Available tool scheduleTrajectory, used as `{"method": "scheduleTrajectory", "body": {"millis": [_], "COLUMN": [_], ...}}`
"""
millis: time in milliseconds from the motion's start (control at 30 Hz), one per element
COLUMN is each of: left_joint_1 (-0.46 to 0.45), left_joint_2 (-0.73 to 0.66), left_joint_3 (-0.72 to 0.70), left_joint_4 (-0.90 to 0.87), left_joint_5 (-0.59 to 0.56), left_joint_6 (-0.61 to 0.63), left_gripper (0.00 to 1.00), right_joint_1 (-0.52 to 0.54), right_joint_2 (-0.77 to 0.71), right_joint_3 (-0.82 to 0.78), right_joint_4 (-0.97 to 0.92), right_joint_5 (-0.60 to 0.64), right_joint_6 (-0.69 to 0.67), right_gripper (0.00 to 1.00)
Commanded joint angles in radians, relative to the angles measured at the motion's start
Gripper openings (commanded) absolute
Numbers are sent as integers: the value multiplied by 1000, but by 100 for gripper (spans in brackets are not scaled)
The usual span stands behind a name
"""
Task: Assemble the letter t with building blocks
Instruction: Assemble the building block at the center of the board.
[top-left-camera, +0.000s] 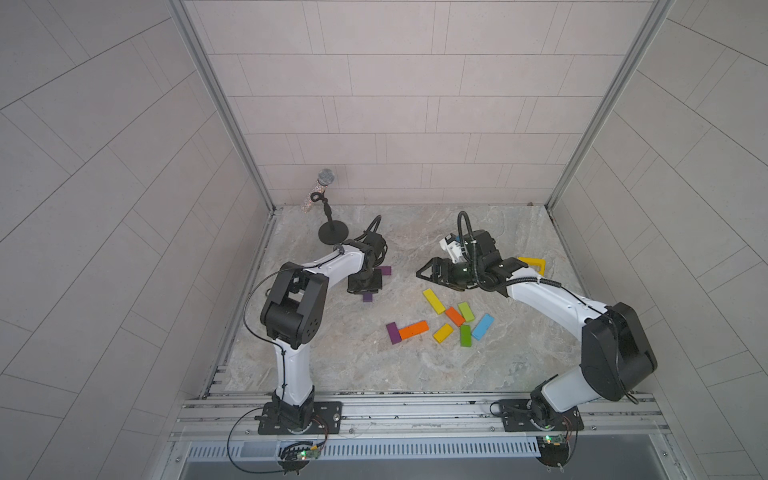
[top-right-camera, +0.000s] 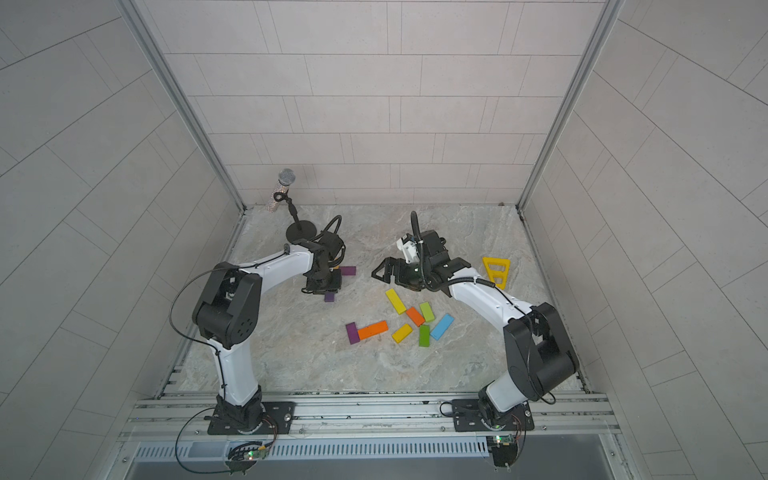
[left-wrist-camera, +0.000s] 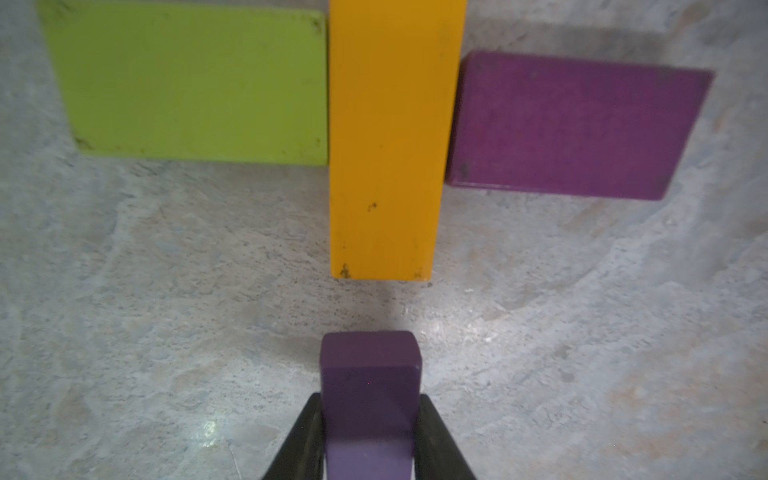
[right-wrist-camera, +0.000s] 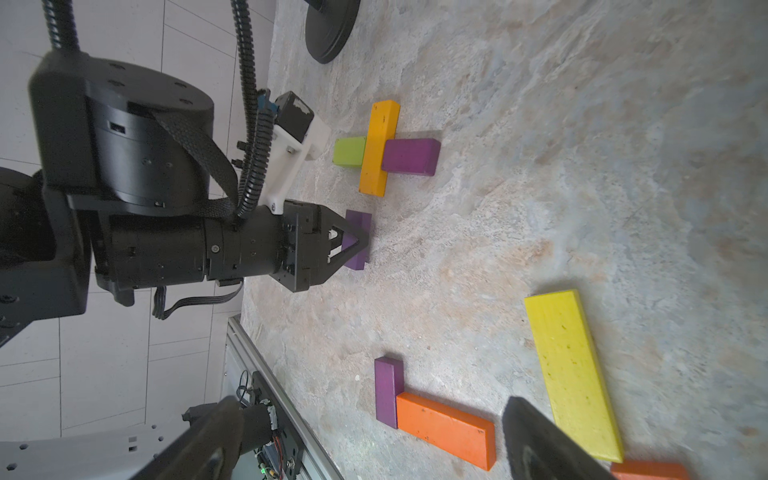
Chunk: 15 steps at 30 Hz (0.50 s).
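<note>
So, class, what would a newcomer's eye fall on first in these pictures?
A cross of lime green block, orange-yellow block and purple block lies flat beneath the left arm. The left gripper pinches a small purple block just short of the orange-yellow one's end. Bright loose blocks lie scattered near the right arm.
</note>
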Motion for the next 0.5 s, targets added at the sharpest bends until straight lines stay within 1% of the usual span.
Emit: {"method": "scheduleTrajectory", "body": {"millis": [0, 467], "left_joint_1": [7, 11], "left_joint_2": [21, 56], "left_joint_3": [24, 55], "left_joint_4": [-15, -31], "left_joint_5": [-5, -12], "left_joint_6": [21, 32], "left_gripper": [13, 13], "right_joint_1": [4, 3], "right_joint_2": [18, 32], "right_joint_3": [22, 30], "right_joint_4": [25, 25], "right_joint_5": [8, 6], "right_joint_6": [20, 13], "right_gripper": [100, 99]}}
